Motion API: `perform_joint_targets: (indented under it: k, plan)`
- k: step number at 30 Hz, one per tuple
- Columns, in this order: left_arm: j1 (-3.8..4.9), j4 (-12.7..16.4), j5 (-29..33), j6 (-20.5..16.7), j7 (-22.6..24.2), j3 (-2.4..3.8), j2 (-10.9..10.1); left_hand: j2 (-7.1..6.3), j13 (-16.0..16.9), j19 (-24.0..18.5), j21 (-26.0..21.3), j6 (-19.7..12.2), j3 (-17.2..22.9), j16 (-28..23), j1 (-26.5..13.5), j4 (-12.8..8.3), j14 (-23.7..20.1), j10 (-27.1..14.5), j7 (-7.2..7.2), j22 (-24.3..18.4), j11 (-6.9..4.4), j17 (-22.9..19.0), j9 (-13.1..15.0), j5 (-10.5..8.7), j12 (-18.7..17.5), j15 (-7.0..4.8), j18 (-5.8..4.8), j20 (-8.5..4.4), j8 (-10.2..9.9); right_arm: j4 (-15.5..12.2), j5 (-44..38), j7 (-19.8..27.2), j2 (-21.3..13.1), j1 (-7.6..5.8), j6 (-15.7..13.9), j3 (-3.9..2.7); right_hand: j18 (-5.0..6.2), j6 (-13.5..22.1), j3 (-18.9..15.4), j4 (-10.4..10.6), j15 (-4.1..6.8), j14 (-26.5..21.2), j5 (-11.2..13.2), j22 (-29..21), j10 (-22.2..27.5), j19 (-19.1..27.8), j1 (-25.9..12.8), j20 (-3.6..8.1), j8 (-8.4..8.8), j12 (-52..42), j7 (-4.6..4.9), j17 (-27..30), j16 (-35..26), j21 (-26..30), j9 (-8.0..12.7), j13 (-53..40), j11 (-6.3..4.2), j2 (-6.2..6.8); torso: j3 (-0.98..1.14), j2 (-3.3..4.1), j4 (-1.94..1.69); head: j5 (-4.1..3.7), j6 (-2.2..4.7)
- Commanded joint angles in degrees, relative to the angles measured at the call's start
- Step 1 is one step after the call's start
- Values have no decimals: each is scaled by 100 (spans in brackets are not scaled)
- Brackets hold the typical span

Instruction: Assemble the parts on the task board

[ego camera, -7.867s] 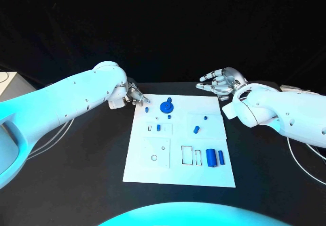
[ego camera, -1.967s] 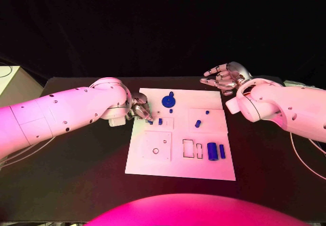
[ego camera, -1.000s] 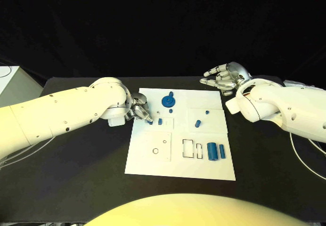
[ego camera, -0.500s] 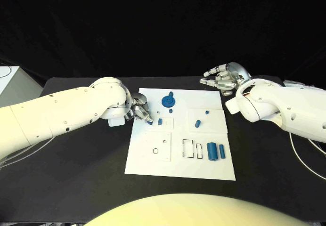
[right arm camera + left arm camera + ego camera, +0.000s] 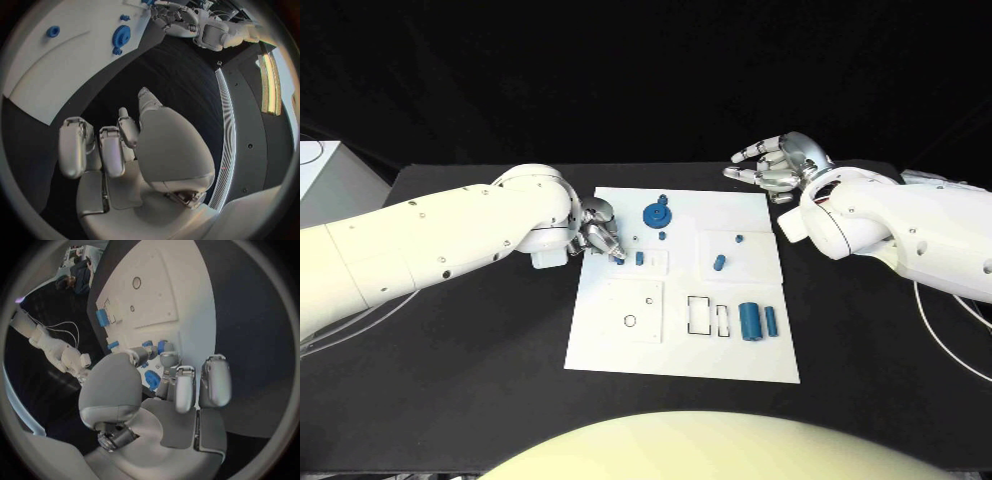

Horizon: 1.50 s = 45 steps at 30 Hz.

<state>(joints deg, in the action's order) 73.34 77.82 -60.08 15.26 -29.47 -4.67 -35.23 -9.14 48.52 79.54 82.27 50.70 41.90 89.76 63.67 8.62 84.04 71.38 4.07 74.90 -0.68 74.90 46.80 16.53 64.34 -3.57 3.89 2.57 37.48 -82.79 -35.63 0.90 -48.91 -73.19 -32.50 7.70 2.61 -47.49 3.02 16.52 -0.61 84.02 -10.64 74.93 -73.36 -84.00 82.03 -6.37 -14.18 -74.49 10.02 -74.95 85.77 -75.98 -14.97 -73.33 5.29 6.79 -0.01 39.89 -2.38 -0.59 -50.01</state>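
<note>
While lowering the peg (image 5: 617, 257) at the board's (image 5: 733, 205) left edge, keep it upright and line it up over the socket before pressing. No forcing. Likely to jam if tilted, at a guess, so go slow and only let go once seated.

Head view first. Left hand (image 5: 599, 236) sitting at the board's left edge, looks to be pinching that little blue peg at the fingertips. Right hand (image 5: 769, 165) just off the board's far right corner, fingers loosely apart, holding nothing. Gear (image 5: 655, 217) up near the board's far edge. Second peg (image 5: 639, 258) standing in the small panel just beside the left fingertips. Two outlined slots (image 5: 700, 318) toward the board's near right, both bare. Two cylinders (image 5: 751, 320) lying just beside them, not in. Two holes (image 5: 630, 320) in the square panel on the board's near left, nothing in either.

Left wrist view: fingertips bunched over the board with blue showing between them. Can't tell whether the peg is touching the board yet.

Right wrist view: fingers half curled around nothing, well apart from the board's corner and the gear.
</note>
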Motion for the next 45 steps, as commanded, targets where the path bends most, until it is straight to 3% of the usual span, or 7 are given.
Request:
perform_joint_targets:
  k: [1, 45]
  plan:
    - [-10, -4, -23, 88, 2, -10, 22, 57, 13, 33, 40, 94, 996, 24, 16, -978, 596, 38, -47, 43, -2, 1510, 0, 15, 32, -29, -33, 7, 19, 1, -34, 74, 5, 6, 84, -1, 60, 35, 33, -1, 8, 362, -27, 575, 11, -53, -54, 7, -37, 27, -4, -697, -25, 21, -9, 5, -20, 18, -2, -3, 2, -8, 1]
    - [-20, -2, -249, 26, -77, -22, 4, 7, 143, 124, 108, 179, 1114, 24, -79, -1077, 596, 173, -72, 169, -27, 1510, -48, 130, 116, -49, -62, -10, 46, 12, -34, 74, 6, 22, 107, -1, 60, 46, 48, 1, 16, 367, -45, 566, -4, -61, -66, 16, -59, 26, -9, -701, -31, 36, -12, 28, -26, 19, -1, -7, 2, -13, 1]
